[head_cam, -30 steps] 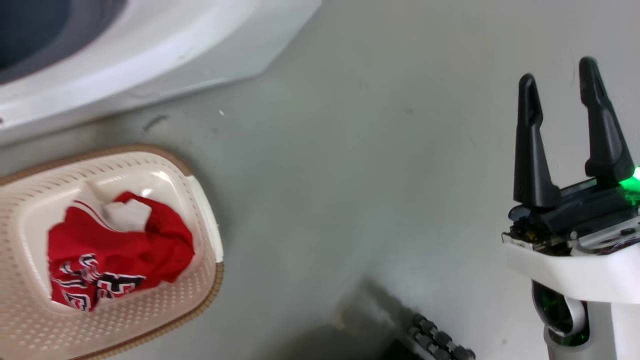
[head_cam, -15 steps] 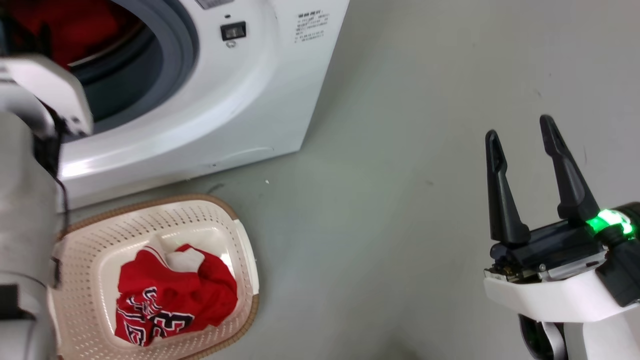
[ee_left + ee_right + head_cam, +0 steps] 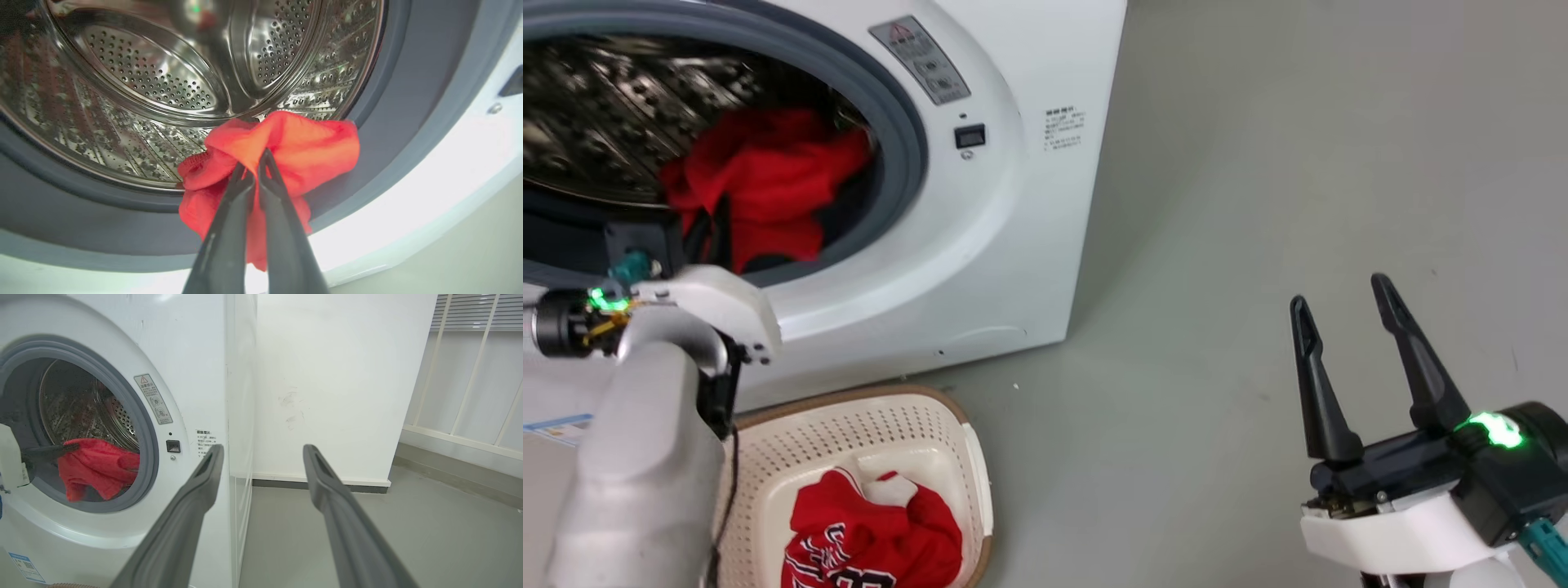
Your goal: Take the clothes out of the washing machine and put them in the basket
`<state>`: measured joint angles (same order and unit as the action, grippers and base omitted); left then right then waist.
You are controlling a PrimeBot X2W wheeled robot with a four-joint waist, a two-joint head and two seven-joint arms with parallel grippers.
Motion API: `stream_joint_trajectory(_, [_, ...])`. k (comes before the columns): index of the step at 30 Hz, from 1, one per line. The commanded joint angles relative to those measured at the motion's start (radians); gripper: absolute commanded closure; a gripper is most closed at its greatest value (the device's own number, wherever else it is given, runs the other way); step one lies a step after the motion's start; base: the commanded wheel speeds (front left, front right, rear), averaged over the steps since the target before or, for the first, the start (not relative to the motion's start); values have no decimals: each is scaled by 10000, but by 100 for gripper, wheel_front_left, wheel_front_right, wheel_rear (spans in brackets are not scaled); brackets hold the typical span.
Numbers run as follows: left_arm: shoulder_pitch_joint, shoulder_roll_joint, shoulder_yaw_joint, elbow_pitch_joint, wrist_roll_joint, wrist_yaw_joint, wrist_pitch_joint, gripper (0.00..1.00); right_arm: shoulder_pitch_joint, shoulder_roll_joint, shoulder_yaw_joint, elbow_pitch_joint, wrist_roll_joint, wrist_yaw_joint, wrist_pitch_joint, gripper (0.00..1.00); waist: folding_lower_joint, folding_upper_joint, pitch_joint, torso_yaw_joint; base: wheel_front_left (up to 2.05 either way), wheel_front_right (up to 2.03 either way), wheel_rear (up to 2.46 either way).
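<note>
The white washing machine [image 3: 1005, 204] stands with its porthole open. A plain red garment [image 3: 314, 143] hangs over the lower lip of the grey gasket, at the mouth of the steel drum [image 3: 163, 81]. My left gripper [image 3: 260, 157] is shut on this garment's folds; the right wrist view shows the same garment [image 3: 98, 465] in the porthole. A red jersey with white-edged lettering [image 3: 874, 539] lies in the cream basket [image 3: 882, 412] on the floor below the porthole. My right gripper [image 3: 1338, 292] hangs open over bare floor at the right, holding nothing.
My pale left forearm [image 3: 645, 457] covers the basket's left side. Grey floor [image 3: 1217, 204] stretches to the right of the machine. A white wall [image 3: 335, 375] stands behind the machine, with railing [image 3: 470, 375] at the far right.
The head camera has moved, bringing the washer's porthole, the red garment in it and my left arm into view. The jersey stays in the basket. The right gripper stays open.
</note>
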<state>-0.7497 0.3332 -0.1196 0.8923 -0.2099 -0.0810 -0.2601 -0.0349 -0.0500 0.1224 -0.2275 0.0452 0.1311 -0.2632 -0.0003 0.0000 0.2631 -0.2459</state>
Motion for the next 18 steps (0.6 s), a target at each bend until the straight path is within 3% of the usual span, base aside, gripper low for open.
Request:
stream_joint_trajectory(1, [575,-127,95,-541,-84,127,-66,100,233,-5,5,53,-84,-7,-23,0,3,0,-543,306,0,0,0])
stream_joint_trajectory(8, [2648,-573,252,-2769,-140,498,-52,100,708,-2,44,205,-276,-7,-23,0,3,0,-1376,629,0,0,0])
stream_joint_trajectory(18, [5353,-1088,57,-4838,-92,898,-52,100,1506,-4,41,355,-404,-7,-23,0,3,0,-2486,929,0,0,0])
